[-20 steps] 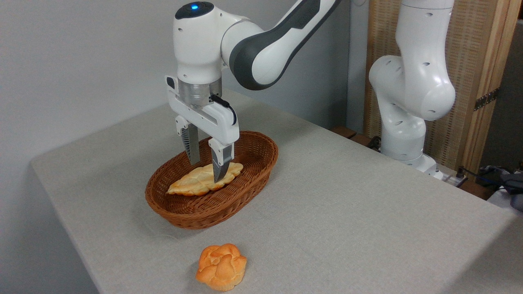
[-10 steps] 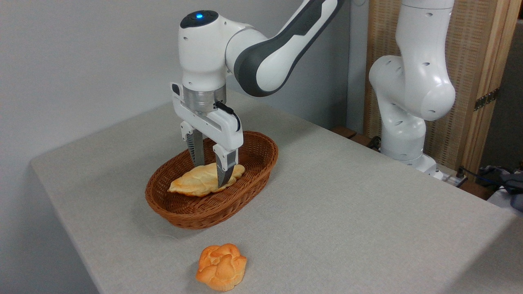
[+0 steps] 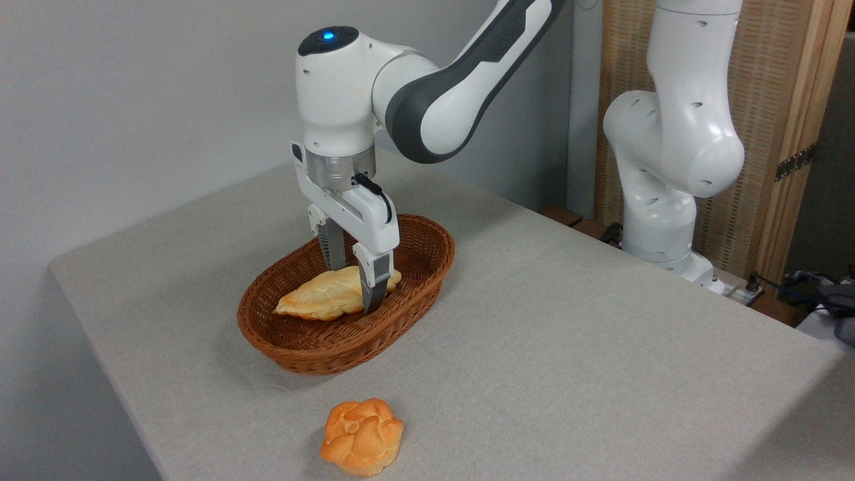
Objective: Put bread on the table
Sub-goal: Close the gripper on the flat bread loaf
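We see the gripper (image 3: 354,284) spread wide astride the bread (image 3: 330,300), holding nothing; closing off-centre near its right end could tip it inside the basket (image 3: 314,351).

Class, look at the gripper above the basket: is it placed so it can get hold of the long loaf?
Probably yes. The gripper is down inside the basket, open, with a finger on each side of the loaf near its right end. The loaf lies between them; the basket wall seems clear of the fingers.
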You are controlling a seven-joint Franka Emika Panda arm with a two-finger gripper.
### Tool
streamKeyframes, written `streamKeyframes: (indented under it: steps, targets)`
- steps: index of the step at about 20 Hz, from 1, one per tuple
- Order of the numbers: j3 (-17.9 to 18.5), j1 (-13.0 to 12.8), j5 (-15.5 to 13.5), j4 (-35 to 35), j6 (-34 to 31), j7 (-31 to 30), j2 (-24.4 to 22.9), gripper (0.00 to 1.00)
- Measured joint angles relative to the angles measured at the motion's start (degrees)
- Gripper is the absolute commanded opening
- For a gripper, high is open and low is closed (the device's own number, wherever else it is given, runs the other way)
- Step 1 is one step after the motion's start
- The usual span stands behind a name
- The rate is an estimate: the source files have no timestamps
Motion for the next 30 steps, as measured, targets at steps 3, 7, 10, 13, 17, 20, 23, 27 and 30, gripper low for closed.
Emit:
streamKeyframes:
  steps: [3, 7, 10, 13, 17, 20, 23, 27, 30]
  targets:
    - [0.00, 0.00, 0.05, -0.02, 0.00, 0.02, 0.00, 0.77]
    - [0.00, 0.00, 0.06, -0.02, 0.00, 0.02, 0.00, 0.54]
    - [0.00, 0.00, 0.06, -0.02, 0.00, 0.02, -0.01, 0.50]
    - [-0.01, 0.00, 0.06, -0.02, 0.00, 0.03, -0.10, 0.51]
    - [-0.01, 0.00, 0.06, -0.02, 0.00, 0.04, -0.15, 0.51]
    - [-0.01, 0.00, 0.06, -0.02, 0.00, 0.05, -0.16, 0.51]
    - [0.02, 0.00, 0.06, 0.03, -0.69, 0.31, -0.57, 0.51]
    - [0.78, 0.19, 0.06, 2.78, -8.92, 2.66, -2.43, 0.51]
    - [2.09, 0.28, 0.08, 5.80, -14.62, 2.87, -3.18, 0.51]
